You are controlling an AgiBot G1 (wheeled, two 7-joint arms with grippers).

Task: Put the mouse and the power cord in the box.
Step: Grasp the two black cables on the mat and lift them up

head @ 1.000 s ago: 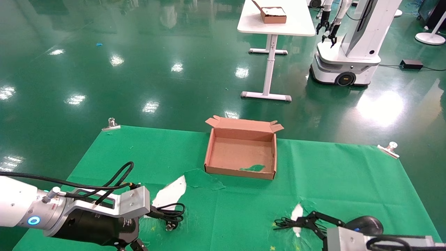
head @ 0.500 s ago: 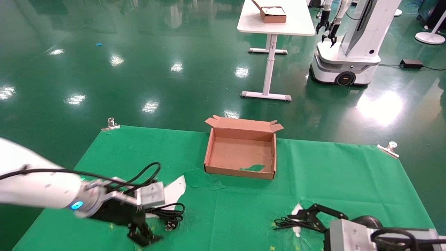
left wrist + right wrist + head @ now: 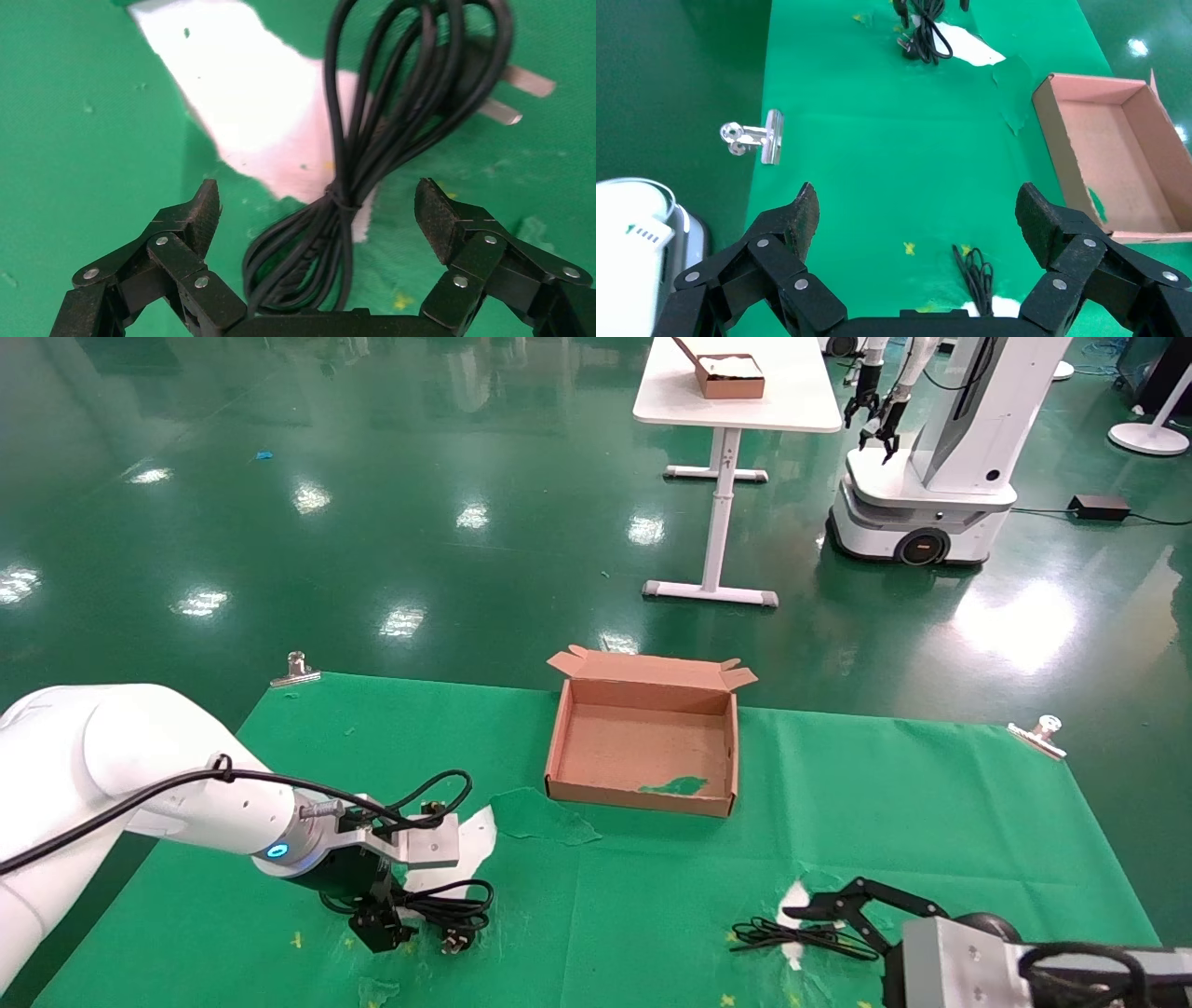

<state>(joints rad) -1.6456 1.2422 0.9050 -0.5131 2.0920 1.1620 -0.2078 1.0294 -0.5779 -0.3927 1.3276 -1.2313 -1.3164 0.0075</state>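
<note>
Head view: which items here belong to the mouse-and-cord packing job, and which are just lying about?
Belonging to the job:
- power cord, on the cloth between the open left gripper's fingers
- mouse, mostly hidden behind the right arm; its thin cable beside the open right gripper
- box, open, holding neither item

Lying about:
- metal clips at the cloth corners
- far white table
- second robot

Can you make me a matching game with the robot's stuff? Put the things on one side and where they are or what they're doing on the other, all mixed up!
Things:
1. power cord
2. box
3. left gripper
4. right gripper

States:
A. open and empty but for a green scrap
B. open, beside the mouse's thin cable
C. bundled on the cloth, pronged plug showing
D. open, straddling the cord

Pairs: 1-C, 2-A, 3-D, 4-B
</note>
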